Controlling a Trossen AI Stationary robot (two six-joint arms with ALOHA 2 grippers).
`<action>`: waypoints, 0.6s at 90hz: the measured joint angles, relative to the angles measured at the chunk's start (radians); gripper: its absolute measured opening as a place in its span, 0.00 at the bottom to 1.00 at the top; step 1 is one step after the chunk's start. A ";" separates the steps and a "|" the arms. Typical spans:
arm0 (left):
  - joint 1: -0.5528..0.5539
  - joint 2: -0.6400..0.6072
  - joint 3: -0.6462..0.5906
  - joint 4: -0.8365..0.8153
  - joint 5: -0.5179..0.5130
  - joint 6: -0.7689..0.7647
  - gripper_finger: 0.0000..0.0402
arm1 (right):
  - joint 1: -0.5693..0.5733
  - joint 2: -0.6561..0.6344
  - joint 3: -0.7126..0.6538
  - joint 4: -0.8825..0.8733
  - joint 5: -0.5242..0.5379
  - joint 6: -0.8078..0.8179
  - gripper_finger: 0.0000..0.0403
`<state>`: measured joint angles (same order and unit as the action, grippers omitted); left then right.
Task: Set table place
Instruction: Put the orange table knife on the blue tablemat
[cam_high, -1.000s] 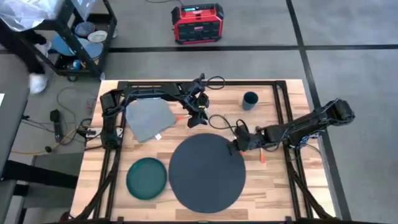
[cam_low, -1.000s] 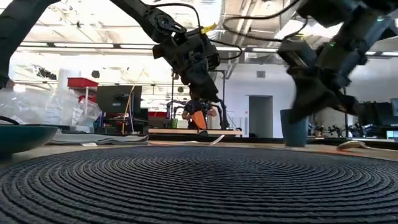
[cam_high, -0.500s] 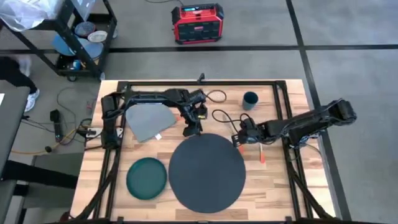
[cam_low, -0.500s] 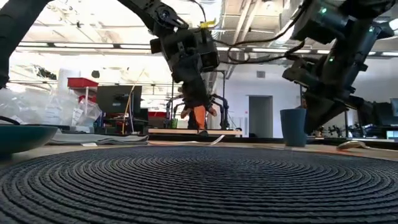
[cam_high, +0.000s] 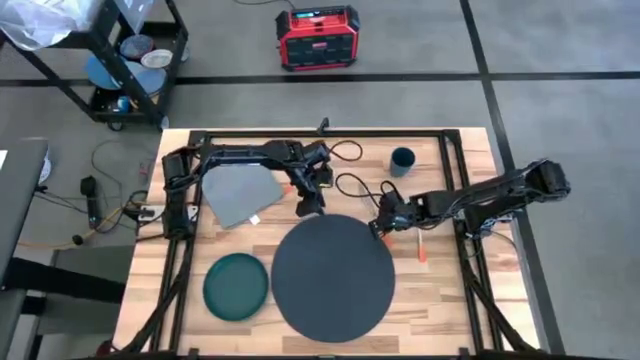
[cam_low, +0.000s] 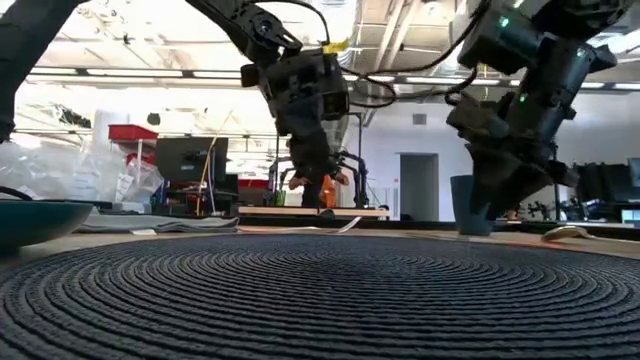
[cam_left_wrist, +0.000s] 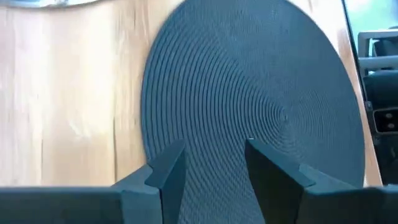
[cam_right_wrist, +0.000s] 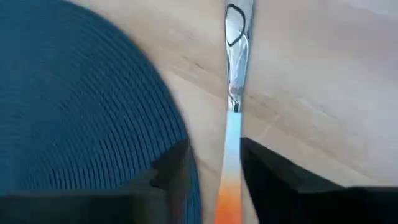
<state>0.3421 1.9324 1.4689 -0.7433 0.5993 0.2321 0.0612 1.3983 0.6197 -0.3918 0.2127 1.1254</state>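
Both arms have drifted slightly over half a second. The right gripper straddles an orange-handled utensil, fingers narrowly parted, at the mat's two o'clock edge; it should close squarely on the handle. The left gripper hovers empty, narrowly parted, at twelve o'clock.

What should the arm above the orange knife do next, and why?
Probably lower the right gripper a bit and close it. The orange-handled knife lies flat on the table, beside the dark grey mat, with its handle running between the open jaws, which are not yet pinching it.
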 joint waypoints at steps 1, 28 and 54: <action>0.001 0.000 0.000 -0.003 0.000 0.002 0.36 | -0.001 0.009 0.000 0.003 -0.002 0.001 0.41; 0.002 0.000 0.000 -0.035 -0.003 0.034 0.36 | -0.004 0.162 0.011 0.033 0.007 0.051 0.36; 0.016 0.000 0.000 -0.037 -0.007 0.061 0.36 | -0.008 0.140 0.001 0.108 -0.108 -0.007 0.01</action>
<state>0.3577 1.9324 1.4689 -0.7802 0.5920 0.2927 0.0529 1.5380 0.6202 -0.2833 0.1045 1.1180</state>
